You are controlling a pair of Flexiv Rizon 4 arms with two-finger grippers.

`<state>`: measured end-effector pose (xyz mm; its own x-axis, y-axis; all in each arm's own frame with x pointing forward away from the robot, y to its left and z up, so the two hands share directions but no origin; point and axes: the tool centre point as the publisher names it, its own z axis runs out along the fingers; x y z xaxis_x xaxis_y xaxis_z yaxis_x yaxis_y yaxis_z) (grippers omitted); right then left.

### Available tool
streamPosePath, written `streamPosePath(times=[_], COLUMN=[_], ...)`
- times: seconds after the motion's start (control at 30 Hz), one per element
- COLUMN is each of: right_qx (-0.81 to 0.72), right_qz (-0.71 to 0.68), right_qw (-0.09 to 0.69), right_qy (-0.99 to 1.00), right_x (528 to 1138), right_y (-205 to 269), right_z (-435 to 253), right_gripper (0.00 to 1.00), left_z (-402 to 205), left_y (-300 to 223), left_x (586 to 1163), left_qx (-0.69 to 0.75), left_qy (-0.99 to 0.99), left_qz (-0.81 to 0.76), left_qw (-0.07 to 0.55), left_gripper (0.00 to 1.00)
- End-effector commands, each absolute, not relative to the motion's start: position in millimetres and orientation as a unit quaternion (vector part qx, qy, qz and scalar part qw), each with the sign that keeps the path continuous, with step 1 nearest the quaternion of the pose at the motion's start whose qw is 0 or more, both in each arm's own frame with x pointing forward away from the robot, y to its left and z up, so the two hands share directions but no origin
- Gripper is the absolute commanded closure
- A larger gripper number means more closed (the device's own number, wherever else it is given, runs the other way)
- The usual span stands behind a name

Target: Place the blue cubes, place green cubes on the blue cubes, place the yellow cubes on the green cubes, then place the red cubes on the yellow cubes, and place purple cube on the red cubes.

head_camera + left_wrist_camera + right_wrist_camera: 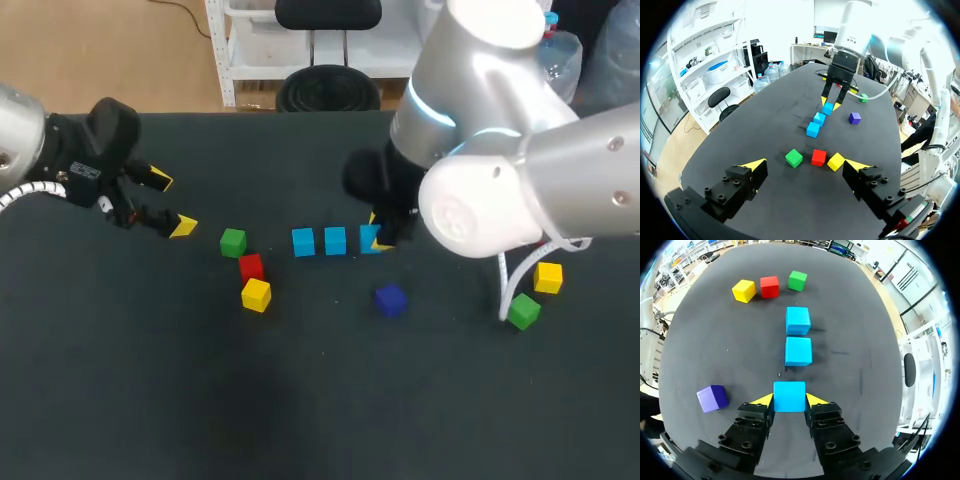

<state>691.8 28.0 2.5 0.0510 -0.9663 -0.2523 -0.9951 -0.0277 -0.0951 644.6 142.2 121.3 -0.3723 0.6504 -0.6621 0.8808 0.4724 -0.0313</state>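
Your right fingers [815, 400] are squeezing a blue cube [366, 238] on the desk [320, 400], near the middle. Your left fingers [183, 227] are hanging wide apart at the upper left.

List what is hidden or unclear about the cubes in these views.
Head view: the right arm covers most of the right gripper and part of the third blue cube it grips.
Left wrist view: the far green cube beyond that gripper is tiny; the far yellow cube is partly hidden.
Right wrist view: both lie outside it.
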Motion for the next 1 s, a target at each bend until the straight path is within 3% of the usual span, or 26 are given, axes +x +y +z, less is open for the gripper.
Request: streamPosePath(times=[0.03, 1.0], right_qx=[-0.715, -0.72], right_qz=[0.06, 0.067], right_qw=[0.121, 0.114], right_qy=[0.686, 0.681], right_x=[693.5, 701.6], right_y=[29.6, 35.1], right_z=[-0.6, -7.2], right_gripper=[1.0, 1.0], left_z=[120.4, 120.4], left_y=[143.6, 143.6], left_x=[643.8, 643.8], left_qx=[0.476, 0.476], left_qy=[0.803, 0.803], left_qz=[-0.196, -0.196], left_qw=[0.299, 0.299], left_gripper=[0.0, 0.0])
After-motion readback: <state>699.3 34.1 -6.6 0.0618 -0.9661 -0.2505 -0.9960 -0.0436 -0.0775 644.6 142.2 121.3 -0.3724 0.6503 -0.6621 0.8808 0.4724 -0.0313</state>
